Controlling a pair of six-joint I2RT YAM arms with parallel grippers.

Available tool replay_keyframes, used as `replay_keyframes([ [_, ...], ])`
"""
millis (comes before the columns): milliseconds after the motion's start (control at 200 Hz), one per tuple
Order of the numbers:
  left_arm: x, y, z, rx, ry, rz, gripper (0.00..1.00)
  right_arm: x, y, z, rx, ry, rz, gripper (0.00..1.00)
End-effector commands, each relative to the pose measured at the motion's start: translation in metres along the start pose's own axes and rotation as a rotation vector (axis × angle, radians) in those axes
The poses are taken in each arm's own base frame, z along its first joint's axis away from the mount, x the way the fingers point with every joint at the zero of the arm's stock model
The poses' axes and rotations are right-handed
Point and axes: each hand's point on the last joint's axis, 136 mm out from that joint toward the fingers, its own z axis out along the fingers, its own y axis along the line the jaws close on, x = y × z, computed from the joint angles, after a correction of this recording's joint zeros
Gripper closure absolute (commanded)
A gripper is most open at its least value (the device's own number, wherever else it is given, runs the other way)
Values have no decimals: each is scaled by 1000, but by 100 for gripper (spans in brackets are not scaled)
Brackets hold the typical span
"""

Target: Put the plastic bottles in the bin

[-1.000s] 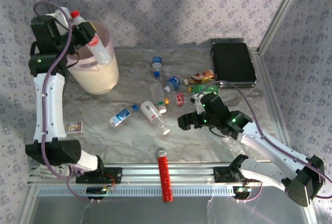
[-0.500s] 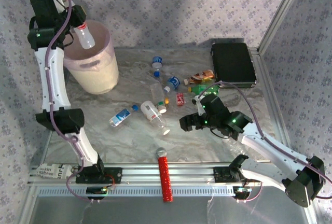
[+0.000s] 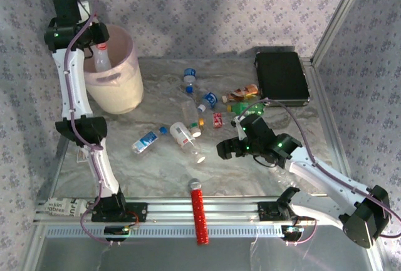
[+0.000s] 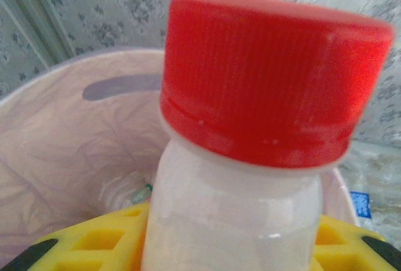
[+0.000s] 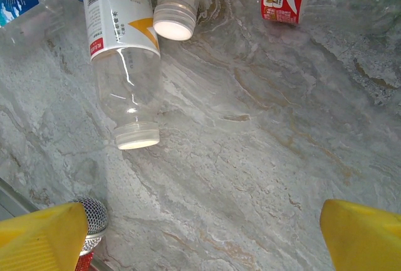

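Observation:
My left gripper [image 3: 97,40] is shut on a clear plastic bottle [image 3: 103,59] with a red cap [image 4: 269,76], holding it over the open mouth of the pale pink bin [image 3: 119,92]. The left wrist view has the yellow fingers [image 4: 94,246] either side of the bottle [image 4: 232,221], with the bin's inner wall [image 4: 62,133] behind. Several more plastic bottles lie mid-table, among them a white-labelled one [image 3: 183,135], a blue-labelled one [image 3: 145,141] and a green one [image 3: 241,105]. My right gripper [image 3: 227,148] hovers open over bare table [image 5: 203,246], right of the white-labelled bottle [image 5: 119,39].
A flat black case [image 3: 282,76] lies at the back right. A red ribbed cylinder [image 3: 198,211] with a grey mesh tip [image 5: 91,221] crosses the near rail. Another clear bottle [image 3: 279,174] lies under my right arm. Patterned walls close in the table.
The left arm has swung back and turned the bottle from slanting across the bin's rim to hanging over its opening, lower down. The right arm has barely moved.

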Motion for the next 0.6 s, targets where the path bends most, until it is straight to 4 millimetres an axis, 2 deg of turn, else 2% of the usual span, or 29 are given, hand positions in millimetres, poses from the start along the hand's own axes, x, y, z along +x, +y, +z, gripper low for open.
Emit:
replay_keyframes([
  [0,12,6,10,-26,50,41,56,5,-6,1,29,15,-2,3],
  [260,44,10,40,-23,168,54,54,9,-10,6,39,26,-4,3],
  [415,58,11,51,-28,217,58,42,11,-12,5,43,25,-3,3],
  [515,59,8,52,-26,223,65,30,13,-13,5,46,24,-2,3],
  [600,59,6,52,-24,220,69,25,13,-14,4,45,23,0,3],
])
